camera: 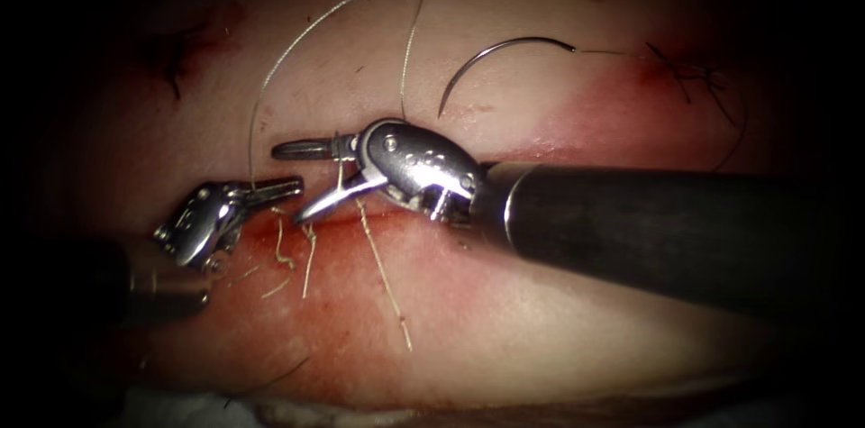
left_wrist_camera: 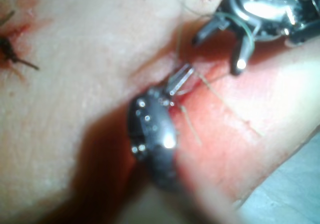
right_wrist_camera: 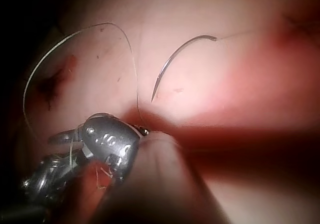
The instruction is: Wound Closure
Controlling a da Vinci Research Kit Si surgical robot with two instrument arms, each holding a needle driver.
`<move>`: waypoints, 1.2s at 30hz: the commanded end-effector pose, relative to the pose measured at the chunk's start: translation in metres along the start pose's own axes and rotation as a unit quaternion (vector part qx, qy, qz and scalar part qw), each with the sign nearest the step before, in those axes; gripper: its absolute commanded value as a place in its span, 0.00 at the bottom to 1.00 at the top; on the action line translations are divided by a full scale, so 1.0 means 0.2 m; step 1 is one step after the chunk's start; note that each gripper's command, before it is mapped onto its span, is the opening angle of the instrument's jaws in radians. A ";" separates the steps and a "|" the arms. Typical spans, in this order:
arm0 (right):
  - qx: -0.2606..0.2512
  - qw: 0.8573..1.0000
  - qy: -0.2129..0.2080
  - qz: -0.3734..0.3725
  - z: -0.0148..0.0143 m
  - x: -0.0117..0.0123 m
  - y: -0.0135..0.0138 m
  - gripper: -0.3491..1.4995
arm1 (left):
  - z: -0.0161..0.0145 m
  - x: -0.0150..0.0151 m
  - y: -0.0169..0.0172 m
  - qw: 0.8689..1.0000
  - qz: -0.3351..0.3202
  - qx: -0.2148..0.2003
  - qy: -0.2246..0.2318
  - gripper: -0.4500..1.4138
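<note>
The curved needle [camera: 494,56] lies free on the tissue [camera: 541,338] beyond the cut [camera: 360,212], right of centre, held by neither tool and not in the tissue; the right wrist view shows the needle [right_wrist_camera: 177,57] too. Its thread [camera: 333,13] arcs up and back down to the cut. My right tool [camera: 288,181] stands over the cut with jaws open, a turn of thread wrapped around it behind the jaws. Between those jaws sits the tip of my left tool [camera: 277,186], shut on the thread. The left wrist view shows the left tool [left_wrist_camera: 181,78] and the open right tool [left_wrist_camera: 218,52].
Pale cut ends of thread [camera: 386,279] lie on the red-stained tissue in front of the cut. A dark finished stitch [camera: 689,77] sits at the far right and another dark mark [camera: 176,54] at the far left. The right shaft [camera: 649,221] crosses the right half.
</note>
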 end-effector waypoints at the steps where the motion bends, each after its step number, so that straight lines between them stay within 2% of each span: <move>1: 0.031 0.999 -0.019 -0.002 0.005 -0.007 -0.001 0.74 | 0.002 -0.008 0.001 1.000 -0.002 -0.003 -0.002 0.00; 4: 0.125 0.989 -0.070 -0.043 0.004 -0.011 0.000 0.74 | 0.006 -0.014 0.001 1.000 -0.008 -0.008 -0.002 0.00; 5: 0.125 0.989 -0.070 -0.043 0.004 -0.011 0.000 0.74 | 0.006 -0.014 0.001 1.000 -0.008 -0.008 -0.002 0.00; 7: 0.178 0.977 -0.099 -0.066 0.001 -0.011 0.003 0.72 | 0.008 -0.014 0.002 1.000 -0.009 -0.012 -0.002 0.00; 11: 0.244 0.958 -0.126 -0.085 0.003 -0.012 0.004 0.70 | 0.009 -0.013 0.002 1.000 -0.011 -0.014 -0.001 0.00; 12: 0.307 0.934 -0.157 -0.099 0.005 -0.013 0.002 0.68 | 0.009 -0.013 0.003 1.000 -0.011 -0.016 -0.001 0.00; 14: 0.343 0.915 -0.184 -0.101 0.008 -0.013 0.000 0.68 | 0.009 -0.013 0.004 1.000 -0.012 -0.016 -0.001 0.00; 15: 0.372 0.901 -0.202 -0.099 0.012 -0.014 -0.002 0.68 | 0.009 -0.012 0.005 1.000 -0.013 -0.018 -0.001 0.00; 16: 0.372 0.901 -0.202 -0.099 0.012 -0.014 -0.002 0.68 | 0.009 -0.012 0.005 1.000 -0.013 -0.018 -0.001 0.00; 18: 0.426 0.869 -0.230 -0.103 0.019 -0.018 -0.009 0.73 | 0.009 -0.010 0.008 1.000 -0.016 -0.020 -0.001 0.00; 19: 0.445 0.857 -0.234 -0.108 0.021 -0.019 -0.012 0.73 | 0.010 -0.009 0.011 1.000 -0.018 -0.022 -0.001 0.00; 20: 0.465 0.841 -0.257 -0.101 0.023 -0.020 -0.016 0.73 | 0.010 -0.007 0.014 1.000 -0.020 -0.024 0.000 0.00; 23: 0.479 0.828 -0.273 -0.101 0.023 -0.020 -0.018 0.73 | 0.011 -0.006 0.017 0.999 -0.026 -0.026 0.000 0.00; 24: 0.488 0.813 -0.300 -0.103 0.024 -0.020 -0.019 0.73 | 0.011 -0.006 0.019 0.999 -0.027 -0.027 0.000 0.00; 26: 0.501 0.791 -0.334 -0.106 0.024 -0.021 -0.020 0.73 | 0.011 -0.005 0.022 0.999 -0.026 -0.029 0.000 0.00; 27: 0.501 0.791 -0.334 -0.106 0.024 -0.021 -0.020 0.73 | 0.011 -0.005 0.022 0.999 -0.026 -0.029 0.000 0.00; 28: 0.508 0.778 -0.354 -0.107 0.024 -0.021 -0.020 0.71 | 0.012 -0.004 0.022 0.999 -0.027 -0.029 0.001 0.00; 32: 0.520 0.743 -0.405 -0.119 0.023 -0.026 -0.020 0.67 | 0.011 -0.003 0.020 0.999 -0.028 -0.032 0.001 0.00; 33: 0.519 0.736 -0.419 -0.116 0.024 -0.029 -0.020 0.67 | 0.010 -0.003 0.020 0.999 -0.029 -0.033 0.000 0.00; 34: 0.519 0.736 -0.419 -0.116 0.024 -0.029 -0.020 0.67 | 0.010 -0.003 0.020 0.999 -0.029 -0.033 0.000 0.00; 36: 0.516 0.720 -0.448 -0.123 0.024 -0.036 -0.023 0.67 | 0.010 -0.003 0.019 0.999 -0.029 -0.033 0.000 0.00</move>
